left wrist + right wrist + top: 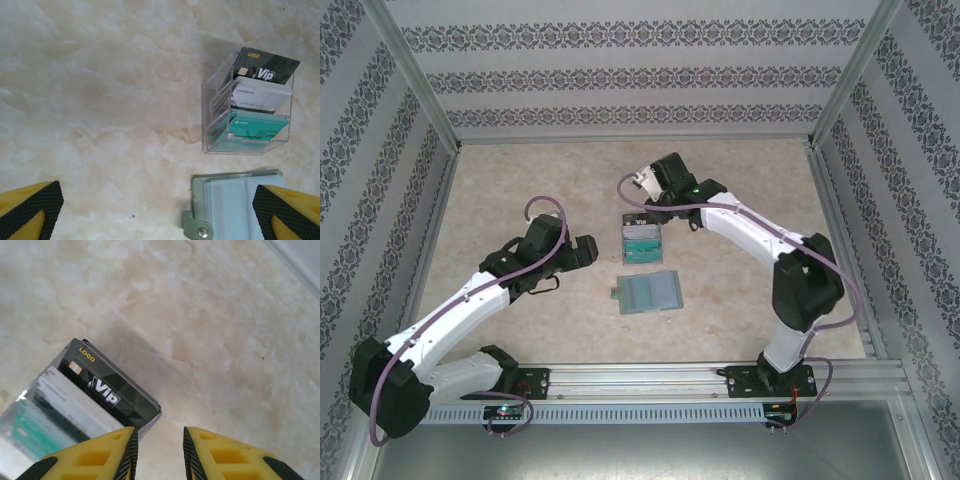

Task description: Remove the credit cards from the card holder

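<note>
Three credit cards stand tiered in a clear plastic stand (642, 241): a dark one marked VIP (265, 67), a white one (260, 95) and a teal one (257, 126). The card holder (648, 293), a flat grey-green wallet with a snap tab, lies open just in front of the stand; its pale blue sleeves (230, 200) face up. My right gripper (159, 455) hovers over the stand's far end beside the dark card (107, 390), jaws a little apart with nothing between them. My left gripper (160, 215) is wide open and empty, left of the wallet.
The marble tabletop (520, 180) is ringed by patterned walls with metal posts. A metal rail (650, 378) carrying both arm bases runs along the near edge. The right arm reaches in over the table's right half.
</note>
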Robot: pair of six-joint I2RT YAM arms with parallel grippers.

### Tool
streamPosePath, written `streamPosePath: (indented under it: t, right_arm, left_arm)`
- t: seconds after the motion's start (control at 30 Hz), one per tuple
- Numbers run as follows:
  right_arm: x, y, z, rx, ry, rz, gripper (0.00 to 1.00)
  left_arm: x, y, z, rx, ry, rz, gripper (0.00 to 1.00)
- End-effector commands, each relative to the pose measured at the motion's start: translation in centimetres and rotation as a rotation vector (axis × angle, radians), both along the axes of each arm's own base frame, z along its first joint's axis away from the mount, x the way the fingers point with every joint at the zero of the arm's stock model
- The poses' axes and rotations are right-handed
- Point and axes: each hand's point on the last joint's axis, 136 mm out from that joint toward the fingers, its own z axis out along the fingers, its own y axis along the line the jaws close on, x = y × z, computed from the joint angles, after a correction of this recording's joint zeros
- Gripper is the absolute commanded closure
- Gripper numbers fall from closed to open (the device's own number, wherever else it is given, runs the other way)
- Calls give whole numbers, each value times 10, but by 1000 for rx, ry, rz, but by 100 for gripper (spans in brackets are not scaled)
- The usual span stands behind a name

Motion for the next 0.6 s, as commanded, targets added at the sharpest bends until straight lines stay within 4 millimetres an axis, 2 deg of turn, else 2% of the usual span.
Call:
streamPosePath:
  t: [0.0, 0.13, 0.3, 0.4, 0.57]
  right_arm:
    - [-25, -1, 4, 208, 120, -153, 67]
    - [-54, -16, -14, 314, 297, -291, 65]
    - [-89, -32, -41, 380, 382, -398, 64]
    - [-109, -41, -59, 403, 429, -446, 60]
    - [-132, -43, -91, 430, 545, -508, 56]
  left_arm:
    - [4, -15, -6, -98, 32, -4, 3]
    - [3, -32, -16, -169, 70, -18, 11]
    - [0, -50, -28, -185, 115, -34, 17]
    - [-2, -64, -35, -190, 136, -56, 31]
    - [-7, -94, -49, -179, 188, -111, 42]
